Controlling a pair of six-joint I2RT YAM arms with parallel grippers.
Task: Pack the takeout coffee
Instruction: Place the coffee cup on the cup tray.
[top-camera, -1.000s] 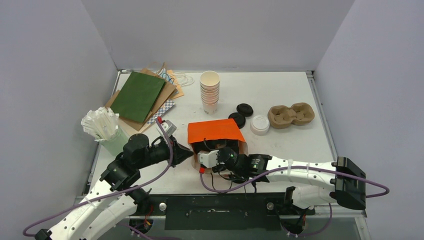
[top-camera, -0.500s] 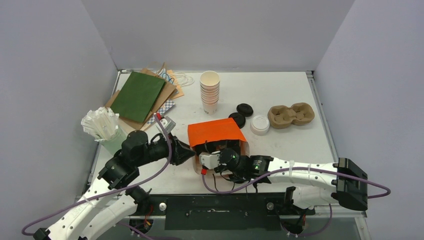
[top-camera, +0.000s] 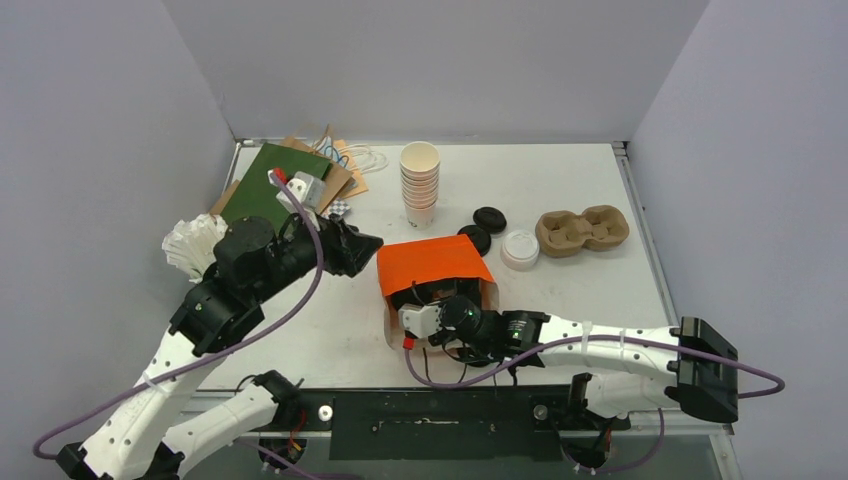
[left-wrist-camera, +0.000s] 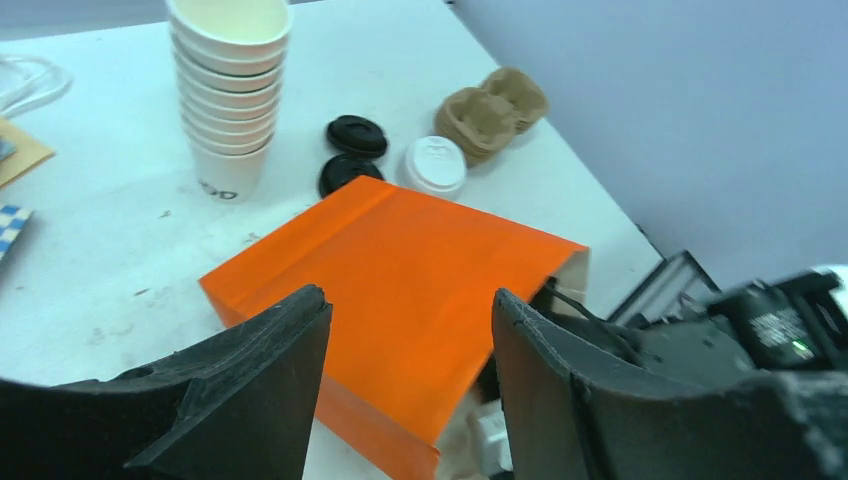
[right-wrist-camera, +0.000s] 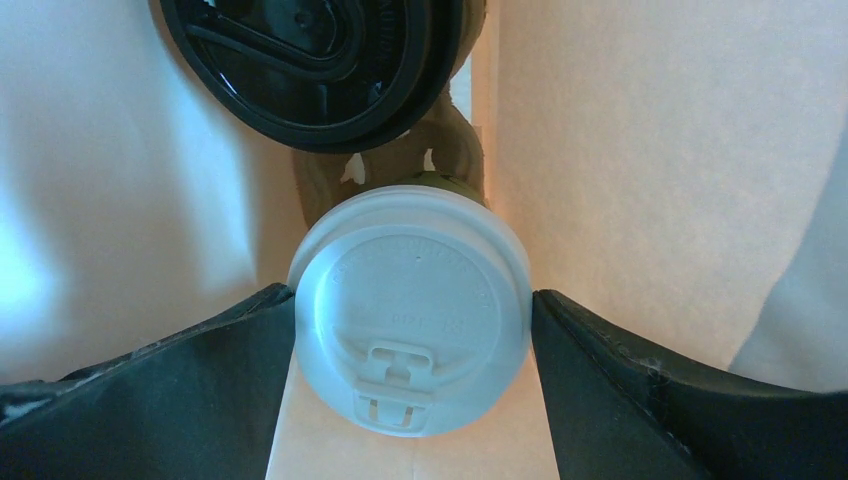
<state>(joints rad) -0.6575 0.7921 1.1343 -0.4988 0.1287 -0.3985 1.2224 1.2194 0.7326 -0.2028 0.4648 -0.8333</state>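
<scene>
Where the bag (top-camera: 430, 262) gapes, two capped cups (right-wrist-camera: 410, 310) lie.

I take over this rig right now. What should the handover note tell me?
Left pincer: open, empty, near the orange bag.
Right pincer: inside the bag, closed on the white-lidded cup.
Black-lidded cup: also in the bag.
Done: both coffees are inside the bag, which lies on its side.
Left: release, withdraw that pincer, probably stand the bag upright.
</scene>
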